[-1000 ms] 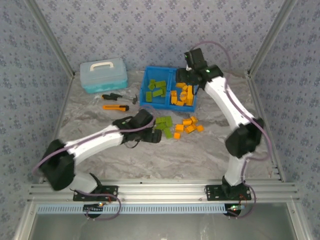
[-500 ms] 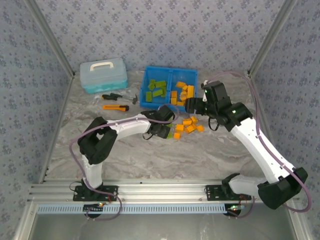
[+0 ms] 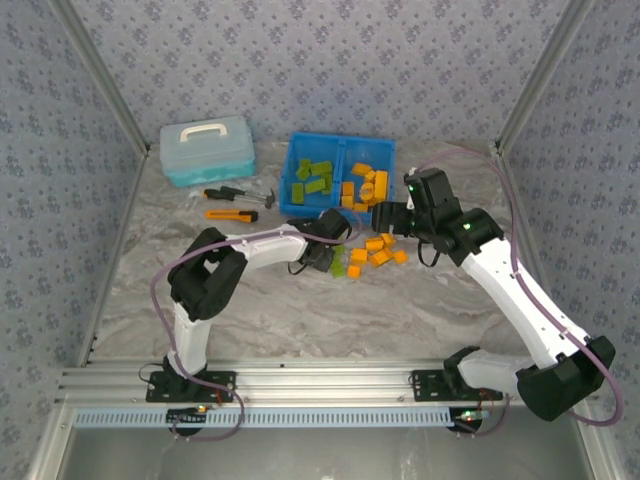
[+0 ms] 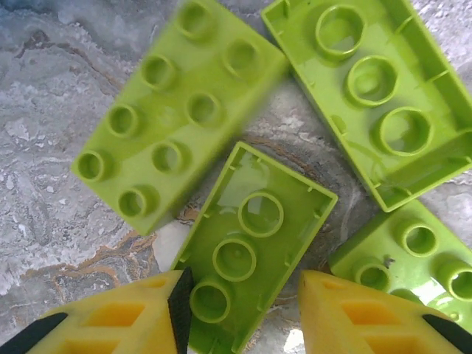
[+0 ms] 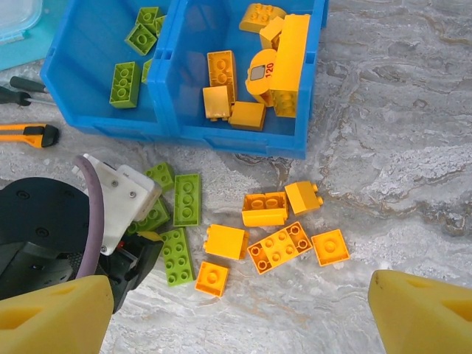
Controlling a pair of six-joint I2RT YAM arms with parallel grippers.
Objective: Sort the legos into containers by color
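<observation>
In the left wrist view my left gripper [image 4: 243, 295] hangs low over several loose green legos. Its jaws straddle an upside-down green brick [image 4: 254, 243]: the left pad [image 4: 180, 306] touches it, while the right finger [image 4: 346, 310] stands a little apart. From above, the left gripper [image 3: 335, 258] sits over the green cluster. My right gripper [image 5: 240, 310] is open wide and empty above the loose orange legos [image 5: 279, 247], and the top view shows it [image 3: 385, 215] just in front of the bin. The blue containers [image 3: 340, 140] hold green bricks [image 3: 312, 180] on the left and orange bricks [image 3: 365, 185] on the right.
A light-blue lidded case [image 3: 207, 148] stands at the back left. Small hand tools [image 3: 238, 194] and an orange utility knife [image 3: 231, 214] lie in front of it. Patterned walls close in the table on three sides.
The left arm reached right onto the green bricks and its jaws narrowed around one. The right arm swung from over the bin down towards the orange pile and opened wide.
</observation>
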